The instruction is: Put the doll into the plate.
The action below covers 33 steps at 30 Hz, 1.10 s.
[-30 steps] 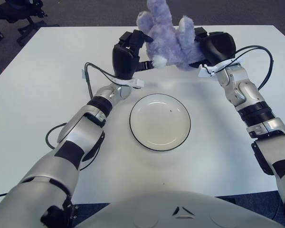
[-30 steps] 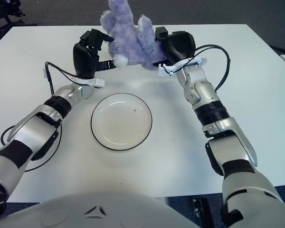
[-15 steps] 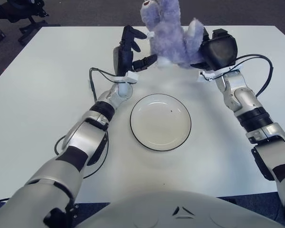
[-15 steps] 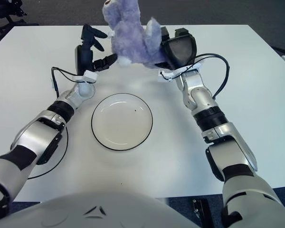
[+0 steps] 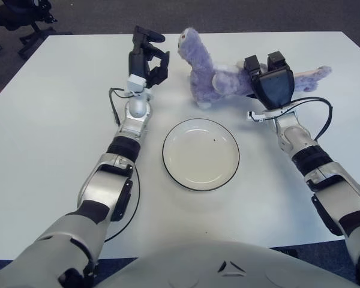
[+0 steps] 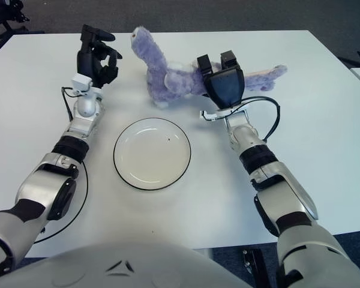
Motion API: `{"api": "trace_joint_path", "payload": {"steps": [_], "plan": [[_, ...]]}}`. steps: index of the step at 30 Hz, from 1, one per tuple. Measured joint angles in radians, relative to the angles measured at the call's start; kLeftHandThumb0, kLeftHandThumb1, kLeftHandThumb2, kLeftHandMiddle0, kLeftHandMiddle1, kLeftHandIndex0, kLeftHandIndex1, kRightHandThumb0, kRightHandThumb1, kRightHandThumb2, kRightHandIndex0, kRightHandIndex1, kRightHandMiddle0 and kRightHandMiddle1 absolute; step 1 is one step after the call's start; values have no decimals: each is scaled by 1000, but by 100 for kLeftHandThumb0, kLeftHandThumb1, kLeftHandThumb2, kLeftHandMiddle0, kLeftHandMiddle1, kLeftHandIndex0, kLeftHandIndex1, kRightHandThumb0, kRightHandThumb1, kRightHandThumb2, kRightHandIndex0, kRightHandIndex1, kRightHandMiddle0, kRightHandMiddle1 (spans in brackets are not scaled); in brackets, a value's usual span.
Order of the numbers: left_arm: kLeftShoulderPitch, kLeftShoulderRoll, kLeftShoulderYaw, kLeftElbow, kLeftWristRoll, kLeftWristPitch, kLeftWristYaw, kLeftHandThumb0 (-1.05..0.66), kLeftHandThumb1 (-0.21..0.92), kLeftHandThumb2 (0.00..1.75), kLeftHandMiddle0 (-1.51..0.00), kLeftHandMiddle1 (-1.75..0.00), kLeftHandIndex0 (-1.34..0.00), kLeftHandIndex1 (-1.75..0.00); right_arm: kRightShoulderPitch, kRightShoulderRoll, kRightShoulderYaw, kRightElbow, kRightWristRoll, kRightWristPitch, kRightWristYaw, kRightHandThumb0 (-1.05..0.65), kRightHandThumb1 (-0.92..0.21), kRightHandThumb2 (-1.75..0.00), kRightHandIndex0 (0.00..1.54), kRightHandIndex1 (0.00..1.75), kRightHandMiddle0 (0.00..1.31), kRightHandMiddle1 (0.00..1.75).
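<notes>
The doll (image 5: 213, 78), a purple plush dinosaur, lies stretched out beyond the plate, with its head (image 5: 189, 43) to the left and its tail (image 5: 318, 72) to the right. My right hand (image 5: 264, 62) shows its black back, with the fingers hooked over the doll's hindquarters and gripping them. Whether the doll touches the table is unclear. My left hand (image 5: 153, 54) is raised to the left of the doll's head, apart from it, fingers loosely spread and holding nothing. The white plate (image 5: 168, 144) with a dark rim sits empty at the table's middle, nearer to me than the doll.
Black cables trail from both wrists over the white table (image 5: 48, 132), one on the left (image 5: 113, 108) and one on the right (image 5: 327, 117). A dark office chair (image 5: 18, 15) stands on the floor past the table's far left corner.
The left hand has let go of the doll and drawn away to the left. The doll has tipped from upright to lying and come down, and the right hand has dropped with it.
</notes>
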Motion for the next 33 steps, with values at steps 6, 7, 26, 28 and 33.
{"api": "trace_joint_path", "payload": {"steps": [6, 7, 26, 28, 33], "plan": [[25, -8, 33, -57, 2, 50, -19, -18, 92, 52, -32, -167, -17, -172, -19, 29, 29, 118, 21, -68, -93, -1, -71, -73, 46, 147, 23, 174], [27, -10, 38, -61, 3, 55, -21, -12, 92, 52, -26, -168, -17, -171, -26, 30, 33, 132, 24, -79, -101, -1, -72, -73, 46, 147, 22, 174], [31, -33, 82, -80, 19, 83, -51, 0, 92, 51, -17, -169, -16, -168, -68, 34, 70, 219, 71, -116, -123, -1, -91, -46, 34, 168, 15, 152], [31, -33, 87, -80, 19, 83, -53, 0, 92, 51, -17, -169, -16, -168, -68, 34, 72, 219, 74, -115, -122, -1, -92, -46, 34, 168, 14, 152], [31, -34, 96, -80, 20, 85, -56, 0, 92, 51, -18, -168, -16, -168, -67, 34, 90, 214, 72, -84, -122, -1, -92, -42, 35, 165, 20, 147]]}}
